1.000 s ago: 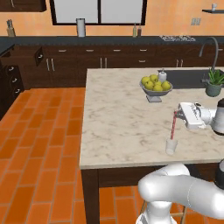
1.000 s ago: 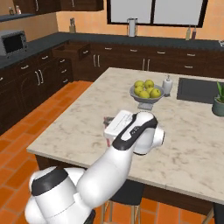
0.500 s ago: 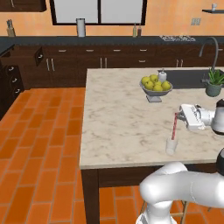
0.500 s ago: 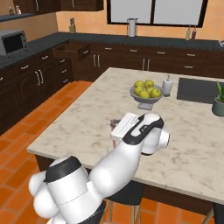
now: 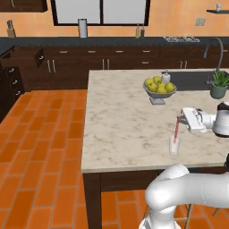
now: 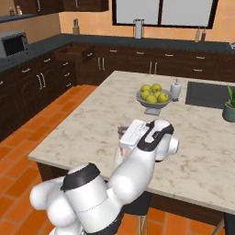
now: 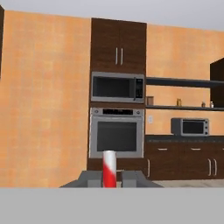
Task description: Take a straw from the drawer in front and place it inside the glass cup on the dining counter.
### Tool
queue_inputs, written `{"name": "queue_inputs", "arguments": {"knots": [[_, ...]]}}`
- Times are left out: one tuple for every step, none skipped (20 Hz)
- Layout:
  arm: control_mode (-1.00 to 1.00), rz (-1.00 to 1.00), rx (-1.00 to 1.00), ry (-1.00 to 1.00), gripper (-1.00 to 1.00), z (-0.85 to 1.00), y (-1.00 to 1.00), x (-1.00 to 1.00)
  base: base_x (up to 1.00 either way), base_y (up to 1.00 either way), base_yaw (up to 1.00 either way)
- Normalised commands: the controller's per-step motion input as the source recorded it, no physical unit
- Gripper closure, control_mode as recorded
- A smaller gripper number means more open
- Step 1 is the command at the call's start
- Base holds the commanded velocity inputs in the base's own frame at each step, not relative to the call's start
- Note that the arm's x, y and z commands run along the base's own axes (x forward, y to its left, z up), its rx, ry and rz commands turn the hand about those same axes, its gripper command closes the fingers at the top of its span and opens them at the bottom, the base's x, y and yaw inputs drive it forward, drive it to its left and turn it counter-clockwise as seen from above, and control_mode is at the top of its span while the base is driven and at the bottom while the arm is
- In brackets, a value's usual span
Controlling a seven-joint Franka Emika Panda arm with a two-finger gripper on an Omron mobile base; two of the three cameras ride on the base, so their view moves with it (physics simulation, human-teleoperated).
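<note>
The glass cup is standing on the dining counter near its front edge, with the straw leaning up out of it toward one o'clock. The gripper is sitting at the straw's upper end. The fruit bowl is lying behind, at twelve o'clock, a potted plant at two.

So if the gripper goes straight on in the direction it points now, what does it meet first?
The straw, which stands right at the gripper tips. Past it the line looks free across the room as far as the wall oven, though depth is hard to judge.
</note>
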Motion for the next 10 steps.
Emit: {"name": "queue_inputs", "arguments": {"knots": [[-1.00, 0.00, 0.00, 0.00, 1.00, -0.15, 0.00, -0.59, 0.00, 0.00, 0.00], [-1.00, 0.00, 0.00, -0.01, 1.00, -0.14, 0.00, -0.68, 0.00, 0.00, 0.00], [-1.00, 0.00, 0.00, -0.02, 1.00, -0.13, 0.00, -0.64, 0.00, 0.00, 0.00], [-1.00, 0.00, 0.00, -0.01, 1.00, -0.13, 0.00, -0.49, 0.00, 0.00, 0.00], [-1.00, 0.00, 0.00, 0.00, 1.00, -0.11, 0.01, -0.25, 0.00, 0.00, 0.00], [-1.00, 0.00, 0.00, 0.00, 1.00, -0.11, 0.07, -0.08, 0.00, 0.00, 0.00], [-1.00, 0.00, 0.00, 0.00, 1.00, -0.11, 0.14, 0.00, 0.00, 0.00, 0.00], [-1.00, 0.00, 0.00, 0.00, 1.00, -0.06, 0.19, 0.00, 0.00, 0.00, 0.00], [-1.00, 0.00, 0.00, -0.01, 1.00, -0.06, 0.26, 0.00, 0.00, 0.00, 0.00], [-1.00, 0.00, 0.00, 0.00, 1.00, -0.07, 0.28, 0.00, 0.00, 0.00, 0.00]]}}
